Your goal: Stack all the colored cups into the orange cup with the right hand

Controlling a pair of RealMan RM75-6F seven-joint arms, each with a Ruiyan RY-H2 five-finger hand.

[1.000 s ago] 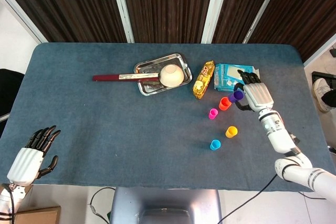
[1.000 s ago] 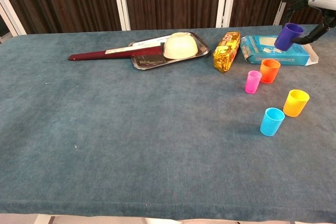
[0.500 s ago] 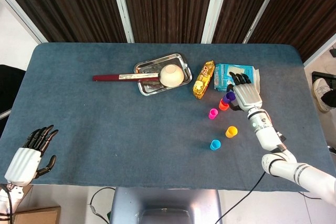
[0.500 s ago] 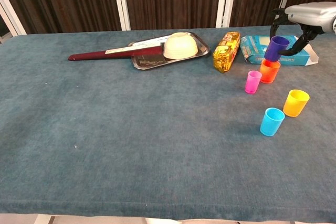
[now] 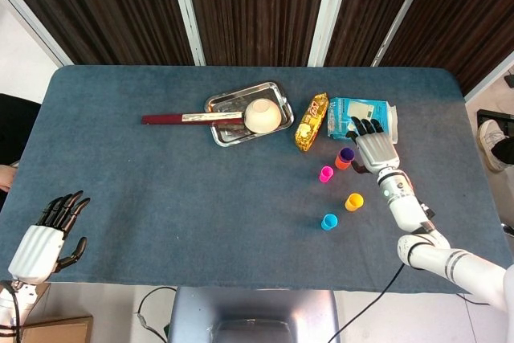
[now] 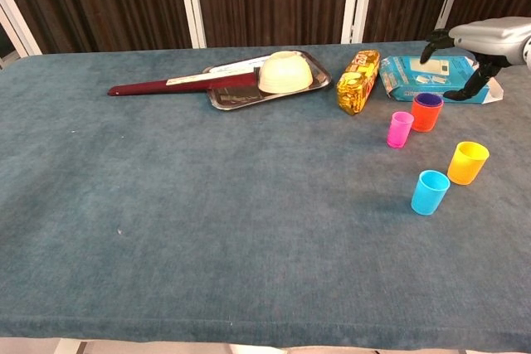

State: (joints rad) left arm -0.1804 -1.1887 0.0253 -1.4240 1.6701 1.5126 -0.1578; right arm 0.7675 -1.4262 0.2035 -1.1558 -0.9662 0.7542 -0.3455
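- Right hand (image 6: pixel 481 43): fingers spread, holding nothing, just beside the orange cup (image 6: pixel 426 115); judged best lifted straight up, so no fingertip catches the rim.
- Orange cup: upright on the worktop (image 6: pixel 207 205), purple cup (image 6: pixel 429 99) nested inside.
- Pink cup (image 6: pixel 400 128), yellow cup (image 6: pixel 468 162), blue cup (image 6: pixel 430 191): upright, unstacked, apparently empty.
- Tray (image 6: pixel 241 97): holds an upturned bowl (image 6: pixel 284 71).
- Left hand (image 5: pixel 50 234): fingers apart, idle, well away from the cups.

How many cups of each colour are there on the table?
Purple plastic cup, nested inside the orange one: 1
Orange plastic cup: 1
Pink plastic cup: 1
Yellow plastic cup: 1
Blue plastic cup: 1
Total: 5 cups
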